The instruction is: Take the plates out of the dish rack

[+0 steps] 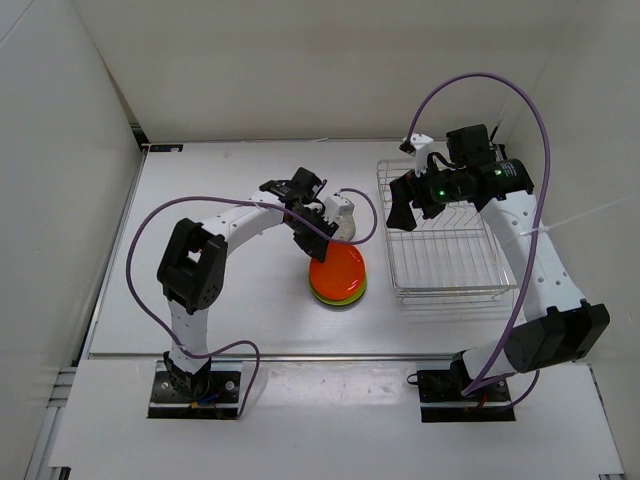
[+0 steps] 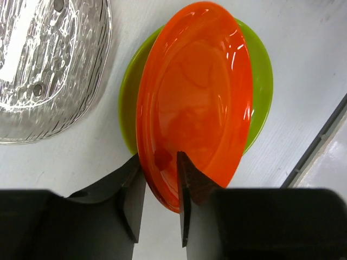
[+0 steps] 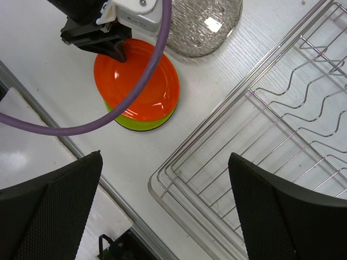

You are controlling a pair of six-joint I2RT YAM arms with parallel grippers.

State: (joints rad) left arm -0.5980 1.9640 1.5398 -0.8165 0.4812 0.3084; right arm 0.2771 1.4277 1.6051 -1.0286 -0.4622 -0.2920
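At centre frame, left of the dish rack [image 1: 450, 293], the left pincer [image 2: 159, 162] is opening at the orange plate's rim over the green plate [image 2: 260, 81]. The plate should seat flat before release. The right pincer [image 3: 165, 157] hangs open above the dish rack's edge.

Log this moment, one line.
left gripper opening at rim of glossy orange round plate, atop lime green round plate | clear textured round plate beside them | right gripper open above silver wire dish rack, no plates visible inside
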